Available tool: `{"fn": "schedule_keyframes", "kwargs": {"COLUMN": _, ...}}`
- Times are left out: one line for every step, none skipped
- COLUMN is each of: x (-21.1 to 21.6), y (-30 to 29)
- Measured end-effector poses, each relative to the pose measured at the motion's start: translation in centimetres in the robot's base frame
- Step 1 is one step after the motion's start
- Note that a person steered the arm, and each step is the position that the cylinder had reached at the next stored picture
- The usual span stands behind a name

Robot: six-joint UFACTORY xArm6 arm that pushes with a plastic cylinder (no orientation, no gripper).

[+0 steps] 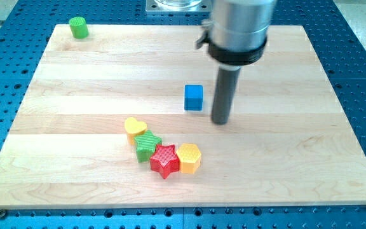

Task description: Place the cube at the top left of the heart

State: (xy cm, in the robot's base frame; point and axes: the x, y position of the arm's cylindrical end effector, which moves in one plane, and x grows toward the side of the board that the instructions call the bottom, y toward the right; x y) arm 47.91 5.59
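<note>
A blue cube [194, 97] sits near the middle of the wooden board [75, 95]. A yellow heart [135, 126] lies below and to the left of it, with a clear gap between them. My tip [220, 121] rests on the board just to the right of the cube and slightly lower, a small gap away. The rod rises from there to the arm's grey cylinder [239, 28] at the view's top.
A green star [148, 145], a red star [164, 160] and a yellow hexagon [189, 158] cluster just below and right of the heart. A green cylinder [78, 27] stands at the board's top left corner. A blue perforated table [361, 76] surrounds the board.
</note>
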Motion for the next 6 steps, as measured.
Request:
{"fn": "schedule_keyframes", "kwargs": {"x": -5.0, "y": 6.4}}
{"fn": "schedule_keyframes", "kwargs": {"x": -10.0, "y": 6.8}}
{"fn": "schedule_keyframes", "kwargs": {"x": -8.1, "y": 0.4}}
{"fn": "schedule_keyframes", "kwargs": {"x": -3.8, "y": -2.3}}
{"fn": "schedule_keyframes", "kwargs": {"x": -7.0, "y": -1.5}}
{"fn": "schedule_keyframes", "kwargs": {"x": -4.0, "y": -5.1}}
